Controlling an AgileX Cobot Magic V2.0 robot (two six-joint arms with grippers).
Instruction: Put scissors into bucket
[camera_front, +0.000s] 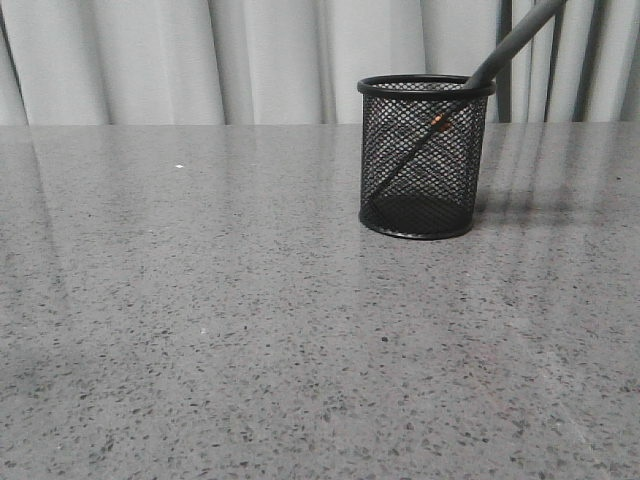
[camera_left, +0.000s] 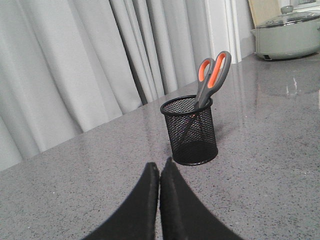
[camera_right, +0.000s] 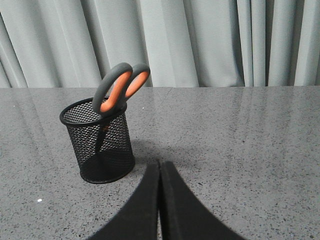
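Scissors (camera_left: 212, 75) stand tilted inside bucket (camera_left: 190, 131), handles above rim

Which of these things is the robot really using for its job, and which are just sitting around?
For the job:
- scissors with dark grey, orange-lined loop handles, standing tilted inside the cup
- black wire-mesh cylindrical cup

Just there:
- pale green lidded cooking pot at the far end of the table
- grey speckled stone table
- grey pleated curtain

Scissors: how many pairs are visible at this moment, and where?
1. The scissors stand blades-down in the bucket, leaning on its rim with the handles sticking out above. No other pair shows in any view.
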